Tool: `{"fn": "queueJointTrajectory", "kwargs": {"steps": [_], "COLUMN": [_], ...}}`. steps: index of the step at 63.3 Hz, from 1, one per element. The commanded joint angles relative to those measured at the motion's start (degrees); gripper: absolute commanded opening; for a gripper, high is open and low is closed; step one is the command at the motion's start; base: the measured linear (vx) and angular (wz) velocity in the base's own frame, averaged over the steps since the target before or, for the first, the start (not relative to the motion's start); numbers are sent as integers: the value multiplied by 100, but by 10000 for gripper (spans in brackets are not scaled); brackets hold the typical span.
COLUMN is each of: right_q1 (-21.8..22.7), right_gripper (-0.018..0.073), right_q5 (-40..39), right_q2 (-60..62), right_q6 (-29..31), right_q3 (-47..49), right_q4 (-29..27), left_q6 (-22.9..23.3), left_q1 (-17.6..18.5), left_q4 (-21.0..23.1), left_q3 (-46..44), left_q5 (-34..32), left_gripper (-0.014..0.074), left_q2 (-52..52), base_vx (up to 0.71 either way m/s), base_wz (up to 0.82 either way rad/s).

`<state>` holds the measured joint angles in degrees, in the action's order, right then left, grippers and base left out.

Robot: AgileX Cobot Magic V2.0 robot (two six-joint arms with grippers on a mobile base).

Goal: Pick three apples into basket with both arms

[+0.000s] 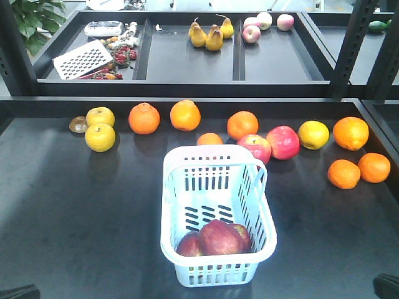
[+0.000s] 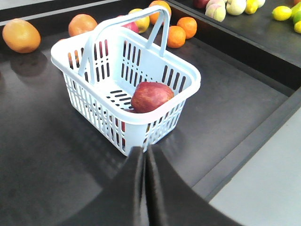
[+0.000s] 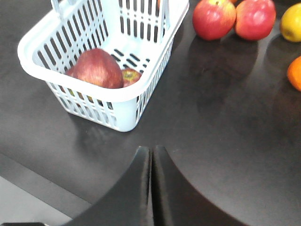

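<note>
The pale blue-white basket (image 1: pixel 215 274) stands in the front middle of the dark table with its handle up. Three dark maroon apples lie in its near end: one on the left (image 1: pixel 189 245), a large one in the middle (image 1: pixel 219 237) and one on the right (image 1: pixel 242 235). In the left wrist view one apple (image 2: pixel 150 96) shows inside the basket (image 2: pixel 136 133), and my left gripper (image 2: pixel 144 149) is shut and empty just outside the basket's near corner. My right gripper (image 3: pixel 151 149) is also shut and empty, over bare table a little short of the basket (image 3: pixel 123 117), where two apples (image 3: pixel 96 68) (image 3: pixel 131 75) show.
Two brighter pinkish-red apples (image 1: pixel 254 148) (image 1: pixel 283 142) lie behind the basket on the right. Oranges (image 1: pixel 144 118) (image 1: pixel 350 132) and yellow fruit (image 1: pixel 100 137) are spread along the back of the table. A raised shelf behind holds pears (image 1: pixel 212 34). The table's front edge (image 2: pixel 254 146) runs close to both grippers.
</note>
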<state>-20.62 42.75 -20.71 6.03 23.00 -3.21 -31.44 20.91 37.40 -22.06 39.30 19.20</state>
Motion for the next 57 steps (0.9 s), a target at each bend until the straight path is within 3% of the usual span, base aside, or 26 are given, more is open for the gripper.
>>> {"fn": "queueJointTrajectory", "kwargs": {"steps": [1,22,33,40,57], "right_q1": [-5,-5,-5,-5,-5], "right_gripper": [-9,-9,-9,-9,-9], "right_q5": [-305,-305,-305,-305,-305], "right_q2": [-4,-4,-4,-4,-4], "right_q6": [-6,-6,-6,-6,-6], "right_q3": [136,136,136,136,136], "right_q4": [36,36,36,36,36], "left_q6": [42,42,43,183,1613], "left_q1": [8,8,8,8,8], "left_q4": [192,186,164,-348,-1602], "left_q3": [-114,-114,-46,234,1701], "left_q5": [-228,-251,-684,-1204,-2679], "left_gripper": [-6,-6,-6,-6,-6], "left_q2": [47,47,47,52,58], "base_vx": [0,0,0,0,0], "base_wz": [0,0,0,0,0]}}
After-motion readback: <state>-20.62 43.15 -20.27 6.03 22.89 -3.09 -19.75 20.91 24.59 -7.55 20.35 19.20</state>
